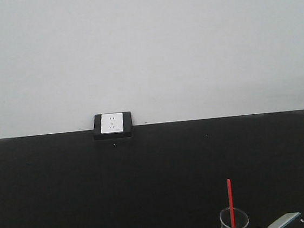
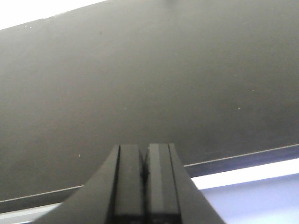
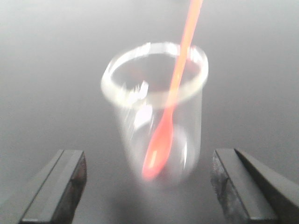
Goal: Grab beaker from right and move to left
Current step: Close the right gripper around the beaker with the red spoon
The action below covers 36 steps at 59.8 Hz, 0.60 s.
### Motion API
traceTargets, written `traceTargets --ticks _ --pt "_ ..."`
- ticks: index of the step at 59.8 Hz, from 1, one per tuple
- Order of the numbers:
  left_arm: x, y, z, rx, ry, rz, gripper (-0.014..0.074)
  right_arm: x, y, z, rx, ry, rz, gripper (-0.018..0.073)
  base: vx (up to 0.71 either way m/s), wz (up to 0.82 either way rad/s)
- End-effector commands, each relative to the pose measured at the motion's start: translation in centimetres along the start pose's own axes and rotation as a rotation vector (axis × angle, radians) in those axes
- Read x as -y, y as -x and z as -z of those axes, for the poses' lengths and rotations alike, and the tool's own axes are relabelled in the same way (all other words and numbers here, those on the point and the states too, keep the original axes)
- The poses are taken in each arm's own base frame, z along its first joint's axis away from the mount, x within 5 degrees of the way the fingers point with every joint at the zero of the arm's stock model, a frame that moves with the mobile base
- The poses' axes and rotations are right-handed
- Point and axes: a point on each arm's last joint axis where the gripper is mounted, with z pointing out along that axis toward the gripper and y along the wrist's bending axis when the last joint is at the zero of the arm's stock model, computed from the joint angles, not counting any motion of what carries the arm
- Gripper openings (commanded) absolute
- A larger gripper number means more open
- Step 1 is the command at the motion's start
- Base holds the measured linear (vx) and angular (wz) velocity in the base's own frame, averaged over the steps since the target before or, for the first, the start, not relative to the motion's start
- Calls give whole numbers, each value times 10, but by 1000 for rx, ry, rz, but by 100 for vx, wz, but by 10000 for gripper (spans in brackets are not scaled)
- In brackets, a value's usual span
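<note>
right gripper (image 3: pixel 149 161) spread wide flanking beaker (image 3: pixel 135 126); left gripper (image 2: pixel 144 150) closed; socket (image 1: pixel 112 123) well behind.

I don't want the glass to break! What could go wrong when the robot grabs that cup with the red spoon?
The right gripper is open, with a finger on each side of the beaker. If one finger touches first, the beaker might tip. The tall red spoon leans on the rim and could fall out when carried.
</note>
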Motion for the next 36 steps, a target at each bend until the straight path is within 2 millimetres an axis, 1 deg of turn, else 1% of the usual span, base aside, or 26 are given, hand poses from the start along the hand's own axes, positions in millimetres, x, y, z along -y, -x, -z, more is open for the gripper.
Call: traceTargets --ticks 1,11,24,29,32,35,36 --pt "0 2 -2 64 4 -1 -6 1 35 -7 261 77 24 584 0 0" --pt "0 2 -2 64 4 -1 -6 7 39 -22 276 118 57 584 0 0" --pt "0 2 -2 64 4 -1 -6 16 43 -37 293 145 43 575 0 0" --pt "0 2 -2 64 4 -1 -6 18 46 -40 307 145 51 531 0 0" --pt "0 2 -2 64 4 -1 -6 19 47 -40 310 143 52 474 0 0" --pt "0 2 -2 64 4 -1 -6 19 48 -40 314 135 50 379 0 0" --pt "0 2 -2 64 4 -1 -6 19 48 -40 314 133 48 365 0 0"
